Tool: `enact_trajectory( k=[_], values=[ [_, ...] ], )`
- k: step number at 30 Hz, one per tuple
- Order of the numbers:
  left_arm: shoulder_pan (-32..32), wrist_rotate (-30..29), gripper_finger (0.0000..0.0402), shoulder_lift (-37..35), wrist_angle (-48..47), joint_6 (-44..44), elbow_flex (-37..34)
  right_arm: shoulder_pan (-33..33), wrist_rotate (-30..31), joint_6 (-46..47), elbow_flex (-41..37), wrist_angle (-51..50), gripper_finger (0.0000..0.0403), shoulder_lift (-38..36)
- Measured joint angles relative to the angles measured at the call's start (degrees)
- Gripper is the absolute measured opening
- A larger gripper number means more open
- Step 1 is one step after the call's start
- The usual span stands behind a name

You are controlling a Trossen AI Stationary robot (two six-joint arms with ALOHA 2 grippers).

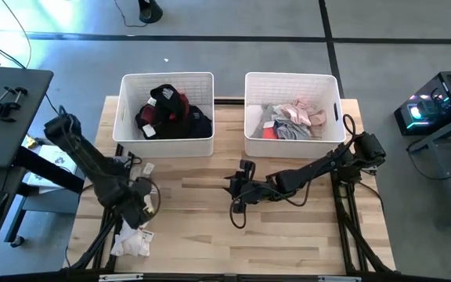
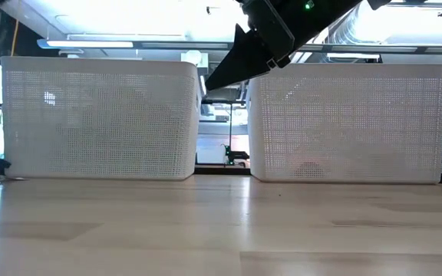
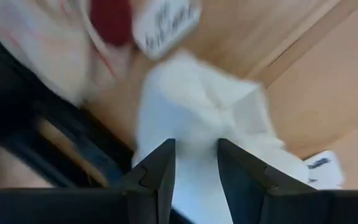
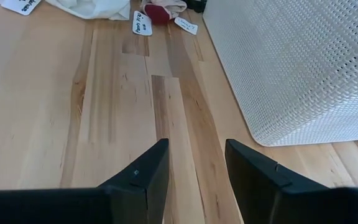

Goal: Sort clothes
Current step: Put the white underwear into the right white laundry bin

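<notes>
A white garment with a paper tag lies at the table's near left corner; it also shows in the left wrist view. My left gripper is open just above it, and its fingers frame the cloth. A cream cloth and a small maroon piece with tags lie by the left arm. The left bin holds black, maroon and navy clothes. The right bin holds pink, grey and white clothes. My right gripper is open and empty over the table's middle.
The two white mesh bins stand side by side along the far edge, with a narrow gap between them. Bare wood spreads across the near middle and right of the table. Loose paper tags lie near the left arm.
</notes>
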Motion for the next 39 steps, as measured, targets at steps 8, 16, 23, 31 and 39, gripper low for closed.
enact_trajectory(
  k=[8, 16, 23, 31, 39],
  values=[
    [-2.54, 2.71, 0.0092, -0.45, 28.89, -0.82, -15.59, -0.15, 0.00, -0.41, -0.02, 0.32, 0.0145, -0.02],
    [-1.74, -15.19, 0.0012, -0.13, 30.96, 16.40, -12.09, -0.15, 0.00, -1.50, -0.04, 1.17, 0.0145, -0.01],
    [1.70, -38.96, 0.0004, -0.21, 35.61, 41.28, -4.81, -0.60, -1.24, -1.47, -0.04, 2.65, 0.0145, 0.05],
    [10.50, -41.78, 0.0004, -0.15, 49.80, 60.73, -7.07, -5.17, -17.26, -5.24, -0.04, 11.20, 0.0172, 2.83],
    [15.54, -41.66, 0.0005, -0.15, 55.09, 67.66, -7.87, -8.15, -20.83, -4.17, -0.04, 27.48, 0.0250, 11.02]
  ],
)
